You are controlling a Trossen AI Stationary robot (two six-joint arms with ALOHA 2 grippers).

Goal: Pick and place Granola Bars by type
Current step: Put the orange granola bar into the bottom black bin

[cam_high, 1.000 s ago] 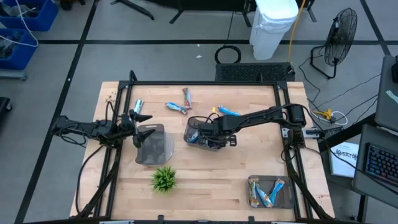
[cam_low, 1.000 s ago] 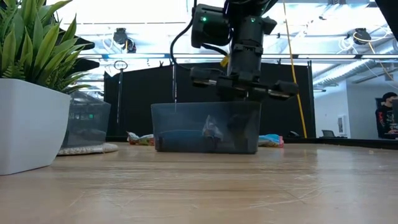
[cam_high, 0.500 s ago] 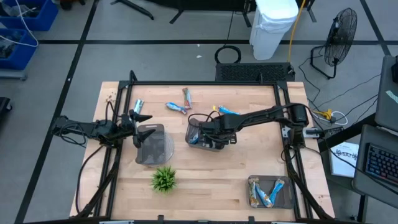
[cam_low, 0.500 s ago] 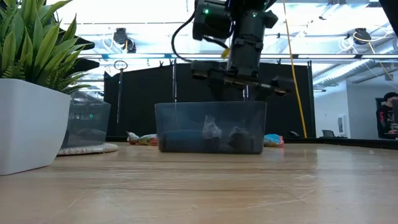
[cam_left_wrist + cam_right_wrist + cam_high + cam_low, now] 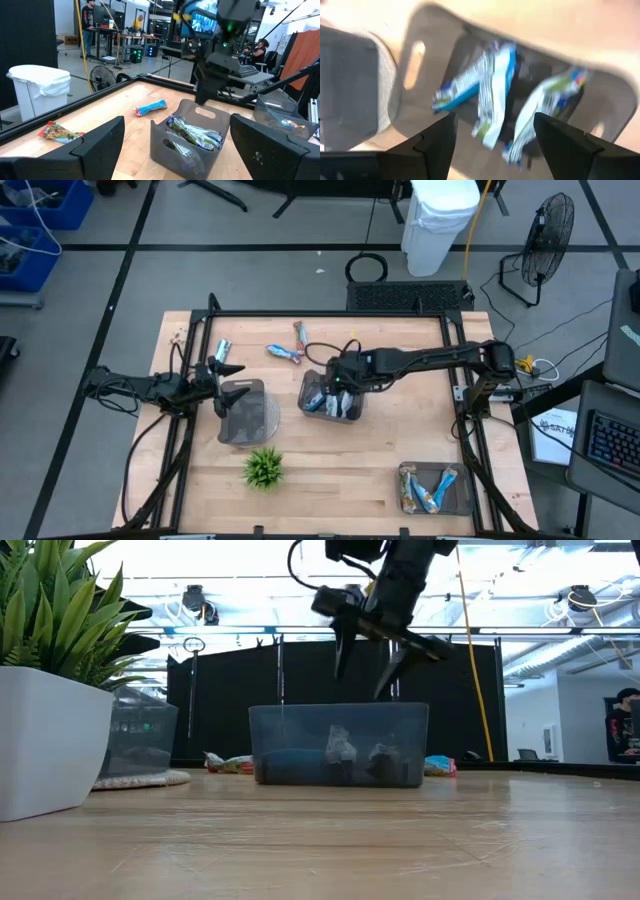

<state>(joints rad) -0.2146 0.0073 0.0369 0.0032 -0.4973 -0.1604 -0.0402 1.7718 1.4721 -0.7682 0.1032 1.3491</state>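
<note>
The right arm reaches from the right edge of the tabletop across toward its middle, stretched nearly level, and its right gripper hangs above the middle tray, fingers pointing down with the jaws apart and nothing between them. From the low view the fingertips are clear of the tray's rim. The right wrist view looks straight down into this tray, where several Granola Bars in blue-and-silver wrappers lie heaped, crossing one another.

The left arm waits along the left edge, its left gripper held just beside the left tray, jaws wide apart and empty.

More bars lie loose on the wood toward the far edge: a blue bar and an orange-brown bar near each other, a silver bar close to the left gripper, and another blue bar just past the middle tray. A third tray at the near right corner holds a few more bars, blue and brown.

A small green plant in a white pot stands near the front, beside the left tray.

The tabletop is pale wood with a black frame. Beyond it the floor is grey with dark lines; a white bin and a black fan stand behind. In the left wrist view people sit and stand at desks with screens in the room behind.
</note>
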